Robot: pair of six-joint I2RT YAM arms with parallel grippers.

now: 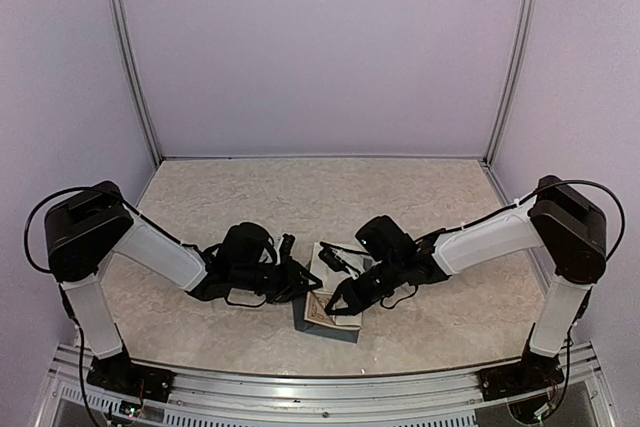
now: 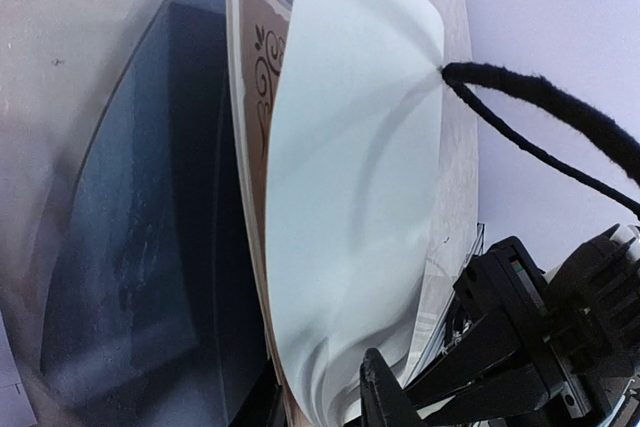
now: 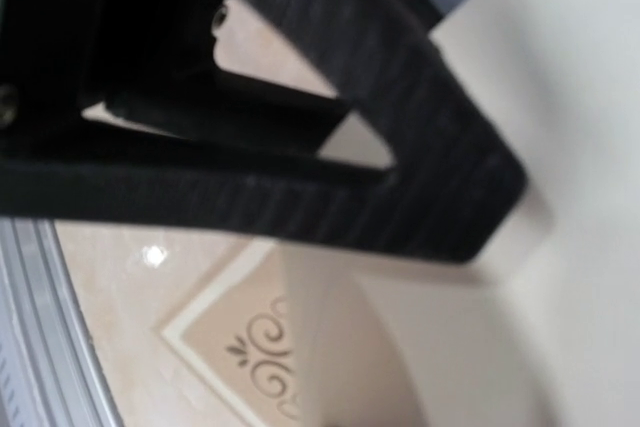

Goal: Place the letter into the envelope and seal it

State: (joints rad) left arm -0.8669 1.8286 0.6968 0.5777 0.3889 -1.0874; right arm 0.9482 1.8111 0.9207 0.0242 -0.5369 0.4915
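The dark slate envelope [image 1: 330, 328] lies on the table near the front edge; it fills the left of the left wrist view [image 2: 140, 247]. The letter [image 1: 322, 307], a white sheet with a tan ornamented face, stands bent above it. It also shows in the left wrist view [image 2: 350, 197] and the right wrist view [image 3: 560, 247]. My left gripper [image 1: 300, 282] has a finger on each side of the letter's wrinkled lower end [image 2: 320, 402]. My right gripper [image 1: 345, 297] holds the letter's other edge. One of its fingers [image 3: 300, 197] lies on the sheet; the other is hidden.
Both arms meet over the front middle of the beige table [image 1: 320, 197]. A black cable loop [image 2: 560, 117] hangs from the right arm. The metal frame rail [image 1: 320, 392] runs along the front edge, with purple walls around.
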